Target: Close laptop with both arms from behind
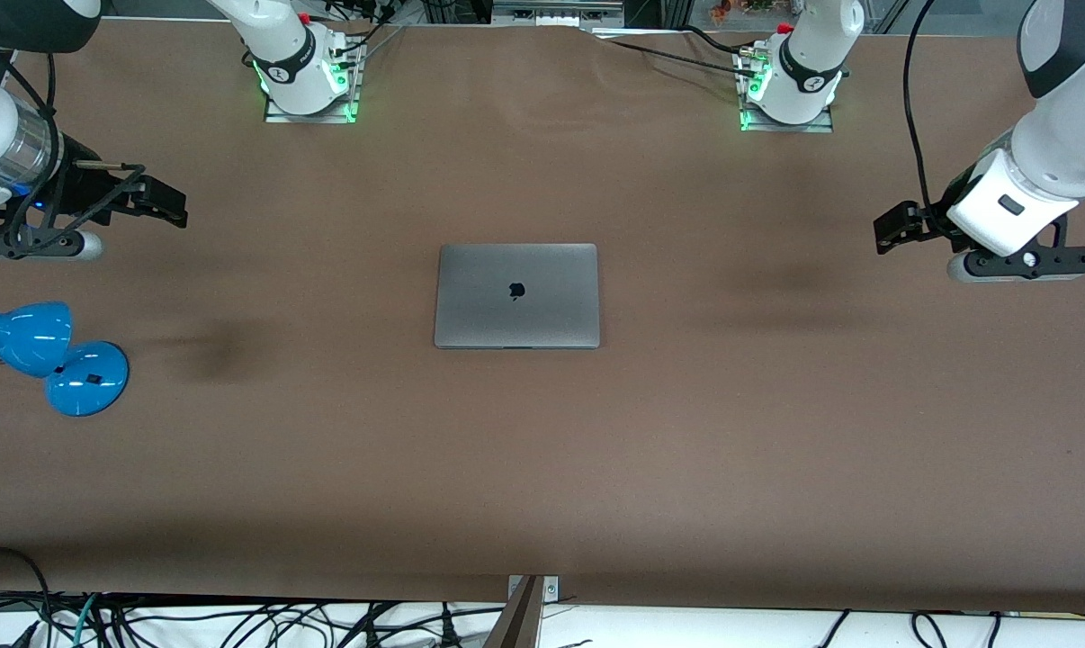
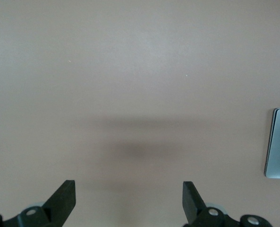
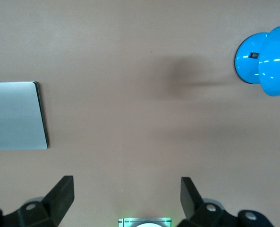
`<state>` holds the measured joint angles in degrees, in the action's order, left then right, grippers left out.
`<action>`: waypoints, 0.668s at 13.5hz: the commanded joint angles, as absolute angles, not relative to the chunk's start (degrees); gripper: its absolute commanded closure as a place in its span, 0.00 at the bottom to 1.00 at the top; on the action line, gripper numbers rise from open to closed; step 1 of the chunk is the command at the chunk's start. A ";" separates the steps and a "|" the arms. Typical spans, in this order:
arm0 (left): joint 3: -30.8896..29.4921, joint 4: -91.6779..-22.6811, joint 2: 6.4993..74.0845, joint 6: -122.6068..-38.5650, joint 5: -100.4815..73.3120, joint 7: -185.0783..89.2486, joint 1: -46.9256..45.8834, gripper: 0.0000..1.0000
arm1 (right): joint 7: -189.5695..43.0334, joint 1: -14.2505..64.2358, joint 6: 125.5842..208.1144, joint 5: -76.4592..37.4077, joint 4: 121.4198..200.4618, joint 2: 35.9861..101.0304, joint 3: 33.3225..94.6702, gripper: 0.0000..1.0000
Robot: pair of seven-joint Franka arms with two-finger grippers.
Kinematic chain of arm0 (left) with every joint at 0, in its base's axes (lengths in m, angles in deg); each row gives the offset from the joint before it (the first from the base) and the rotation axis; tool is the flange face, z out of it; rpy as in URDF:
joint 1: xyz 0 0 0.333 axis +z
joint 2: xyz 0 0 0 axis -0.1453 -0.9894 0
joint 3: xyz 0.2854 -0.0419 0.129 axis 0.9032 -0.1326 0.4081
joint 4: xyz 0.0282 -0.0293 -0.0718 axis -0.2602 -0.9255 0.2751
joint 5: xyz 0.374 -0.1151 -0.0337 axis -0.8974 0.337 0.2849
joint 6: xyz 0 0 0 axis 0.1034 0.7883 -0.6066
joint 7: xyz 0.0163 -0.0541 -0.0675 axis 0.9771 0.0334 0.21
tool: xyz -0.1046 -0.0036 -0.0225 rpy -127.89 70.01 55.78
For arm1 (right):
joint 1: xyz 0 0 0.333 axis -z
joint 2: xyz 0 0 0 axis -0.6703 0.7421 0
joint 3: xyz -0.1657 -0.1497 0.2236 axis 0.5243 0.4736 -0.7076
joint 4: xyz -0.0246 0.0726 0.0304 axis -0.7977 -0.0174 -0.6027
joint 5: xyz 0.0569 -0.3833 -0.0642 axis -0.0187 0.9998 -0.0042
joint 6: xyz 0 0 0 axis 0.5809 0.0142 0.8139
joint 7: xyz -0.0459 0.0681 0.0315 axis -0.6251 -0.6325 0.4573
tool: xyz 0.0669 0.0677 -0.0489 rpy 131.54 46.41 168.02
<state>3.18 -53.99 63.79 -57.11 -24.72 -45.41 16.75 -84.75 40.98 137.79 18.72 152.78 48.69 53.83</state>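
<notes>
The laptop lies shut and flat on the table, lid up, midway between the two grippers and well apart from both. The left gripper hangs over bare table toward its own end, fingers spread wide, holding nothing. The right gripper hangs likewise, fingers apart and empty, with a blue lamp near it.
</notes>
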 commanded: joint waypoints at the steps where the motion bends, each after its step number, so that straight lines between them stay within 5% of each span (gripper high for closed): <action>1: 6.99 -53.27 64.51 -56.50 -23.63 -46.98 13.10 0.00 | -84.54 41.04 137.01 19.26 152.62 48.03 53.80 0.00; 9: 6.73 -53.27 64.33 -56.50 -23.63 -47.07 13.28 0.00 | -84.89 41.04 136.22 19.43 152.80 47.68 53.80 0.00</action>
<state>6.10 -53.72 63.96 -57.11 -24.70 -45.69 13.70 -84.75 40.98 137.37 18.72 152.78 48.65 53.86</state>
